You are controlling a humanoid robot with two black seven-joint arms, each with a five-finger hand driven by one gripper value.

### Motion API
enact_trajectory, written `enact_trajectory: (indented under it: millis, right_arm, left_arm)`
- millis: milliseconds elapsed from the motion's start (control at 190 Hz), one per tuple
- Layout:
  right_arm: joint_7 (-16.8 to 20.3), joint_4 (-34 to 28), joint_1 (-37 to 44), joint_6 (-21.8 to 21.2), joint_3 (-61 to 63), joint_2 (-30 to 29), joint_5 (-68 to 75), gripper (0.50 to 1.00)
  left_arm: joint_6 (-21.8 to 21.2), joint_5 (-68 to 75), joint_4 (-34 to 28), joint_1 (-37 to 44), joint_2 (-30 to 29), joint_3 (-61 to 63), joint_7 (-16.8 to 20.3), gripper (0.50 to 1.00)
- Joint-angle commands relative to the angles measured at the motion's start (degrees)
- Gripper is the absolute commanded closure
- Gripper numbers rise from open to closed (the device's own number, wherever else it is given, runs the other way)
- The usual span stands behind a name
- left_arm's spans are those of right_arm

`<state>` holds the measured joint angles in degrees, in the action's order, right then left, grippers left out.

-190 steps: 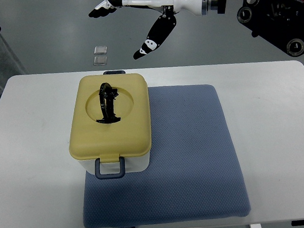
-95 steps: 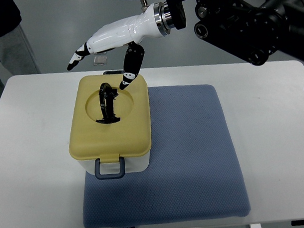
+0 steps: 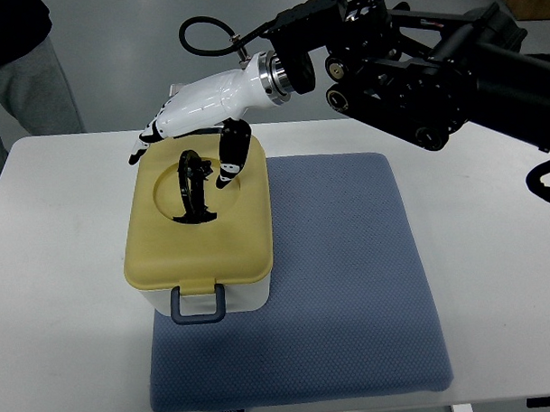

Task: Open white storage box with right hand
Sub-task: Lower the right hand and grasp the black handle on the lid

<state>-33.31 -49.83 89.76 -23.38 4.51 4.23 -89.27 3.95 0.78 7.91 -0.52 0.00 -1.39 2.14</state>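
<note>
Reaching in from the right, the white-shelled right robot hand (image 3: pixel 195 122) hovers over the far end of a white plastic storage box (image 3: pixel 202 223) with a mustard-yellow lid (image 3: pixel 200 232), its fingers spread and holding nothing. The black thumb (image 3: pixel 230 150) points down into the lid's round recess, just to the right of the black folding carry handle (image 3: pixel 193 187) that stands up there; whether the thumb tip touches the lid cannot be told. The other fingers (image 3: pixel 147 140) fan out past the lid's far-left corner.

Directly below the robot hand and stretching nearer the camera, the box sits on the white counter (image 3: pixel 65 280), its right side overlapping the left edge of a blue quilted fabric mat (image 3: pixel 345 281) that spreads away to the right beneath the black arm (image 3: pixel 425 62). At the box's end farthest from the robot hand, a grey-blue plastic latch (image 3: pixel 198 304) hangs down the wall. Any latch under the hand at the far end is hidden.

By this showing the task is barely begun: the lid lies flat and closed, nothing is gripped, and the approach is the only step in hand. Left to do, it appears, are gripping the lid's black handle and lifting the lid. A person's dark sleeve and grey trousers (image 3: pixel 31 71) show beyond the counter's left end.
</note>
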Motion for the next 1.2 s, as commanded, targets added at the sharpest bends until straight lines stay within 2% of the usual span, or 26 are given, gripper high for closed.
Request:
enact_trajectory:
  millis: [0,148,517,685,822,986,1154,1197]
  right_arm:
    - [-0.1,0.0,-0.1,0.3,-0.1,-0.1,-0.6,0.670]
    - [-0.2,-0.1,-0.4,1.1,-0.5,-0.1,-0.6,0.691]
    - [-0.1,-0.1,-2.1,1.2,-0.9,-0.4,-0.6,0.691]
    - [-0.1,-0.1,-2.3,1.2,-0.9,-0.4,-0.6,0.734]
    - [-0.1,-0.1,-2.4,1.2,-0.9,-0.4,-0.6,0.748]
    - [-0.2,-0.2,-2.4,1.2,-0.9,-0.4,-0.6,0.805]
    - [-0.5,-0.3,-2.3,1.2,-0.9,-0.4,-0.6,0.816]
    - [-0.5,-0.3,-2.4,1.2,-0.8,-0.4,-0.6,0.836]
  left_arm:
    - [0.0,0.0,0.0,0.0,0.0,0.0,0.0,0.500]
    - [0.1,0.0,0.0,0.0,0.0,0.0,0.0,0.500]
    - [0.0,0.0,0.0,0.0,0.0,0.0,0.0,0.500]
    - [0.0,0.0,0.0,0.0,0.0,0.0,0.0,0.500]
    - [0.0,0.0,0.0,0.0,0.0,0.0,0.0,0.500]
    - [0.0,0.0,0.0,0.0,0.0,0.0,0.0,0.500]
    - [0.0,0.0,0.0,0.0,0.0,0.0,0.0,0.500]
    - [0.0,0.0,0.0,0.0,0.0,0.1,0.0,0.500]
